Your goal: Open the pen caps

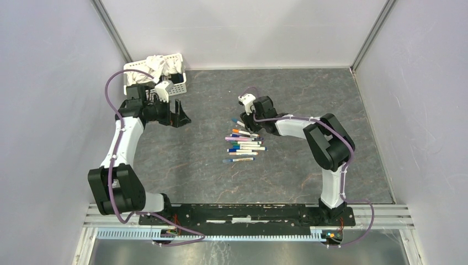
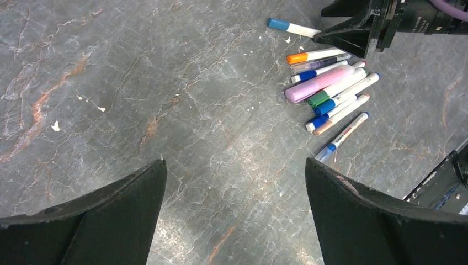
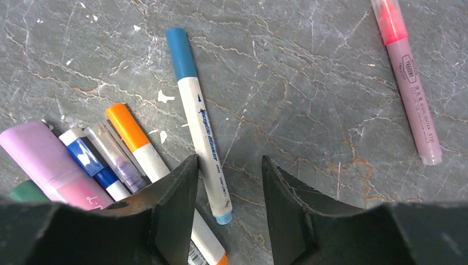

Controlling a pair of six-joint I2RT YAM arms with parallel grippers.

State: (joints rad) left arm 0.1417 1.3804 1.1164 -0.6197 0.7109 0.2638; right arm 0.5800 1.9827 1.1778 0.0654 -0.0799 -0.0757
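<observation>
Grey marbled tabletop (image 1: 193,165), stubby coloured plastic pen caps (image 3: 128,127) all on the heaped mid-table pens (image 1: 245,144), and the right gripper (image 3: 229,165), jaws narrowly parted, straddles the tail of the far white blue-capped pen (image 3: 201,127), likely to pin its barrel, while the left gripper (image 2: 234,165) hovers wide open at left.

Your grey veined bench (image 1: 221,176), marker pens (image 1: 244,144) bunched at its middle, pen caps (image 3: 128,127) on, a pink highlighter (image 3: 408,83) lying apart, white basket (image 1: 179,83) at far left.
</observation>
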